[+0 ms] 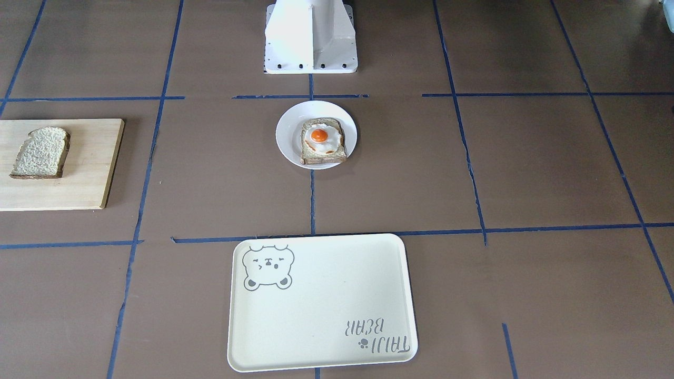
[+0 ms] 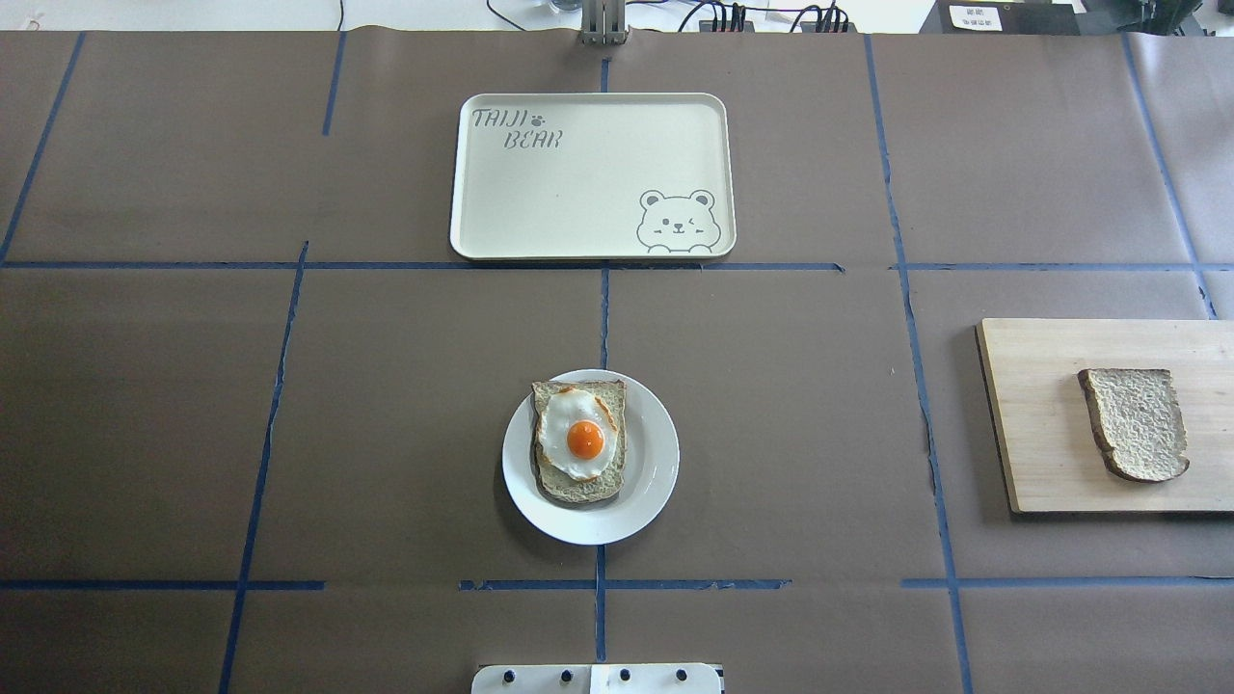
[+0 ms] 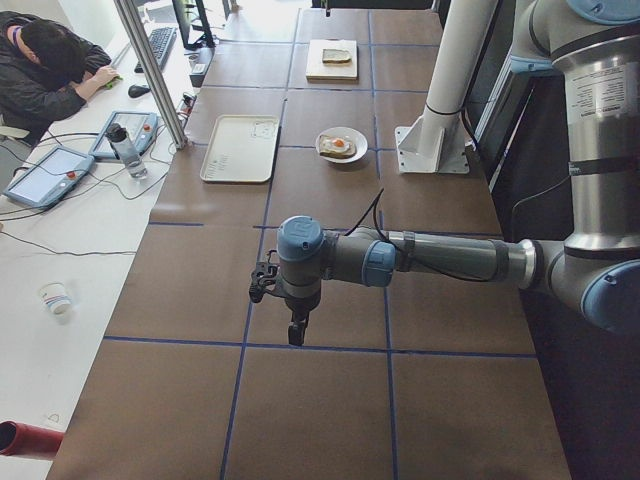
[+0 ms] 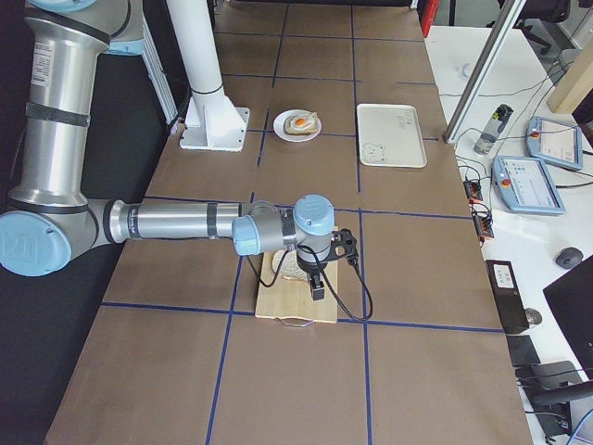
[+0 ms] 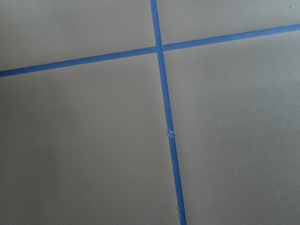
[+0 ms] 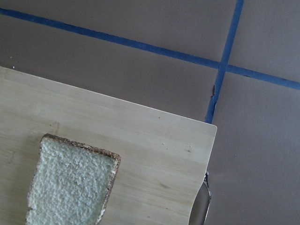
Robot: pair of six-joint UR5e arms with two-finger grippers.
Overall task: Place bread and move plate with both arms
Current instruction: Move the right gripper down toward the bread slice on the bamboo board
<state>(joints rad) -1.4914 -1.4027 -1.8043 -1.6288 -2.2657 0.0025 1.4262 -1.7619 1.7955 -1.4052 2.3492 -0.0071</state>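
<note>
The bread (image 2: 1136,424) lies flat on a wooden cutting board (image 2: 1041,414) at the table's right end; it also shows in the front view (image 1: 41,152) and the right wrist view (image 6: 70,183). The white plate (image 2: 651,467) sits at the table's middle near the robot base and carries a toast slice with a fried egg (image 2: 578,440). My right gripper (image 4: 318,290) hangs over the board, just above the bread; I cannot tell whether it is open. My left gripper (image 3: 297,335) hangs over bare table at the left end, far from the plate; I cannot tell its state.
A cream tray with a bear drawing (image 2: 588,183) lies beyond the plate, on the operators' side. The white robot base (image 1: 310,37) stands behind the plate. Blue tape lines cross the brown table. A person sits at a side desk (image 3: 50,70).
</note>
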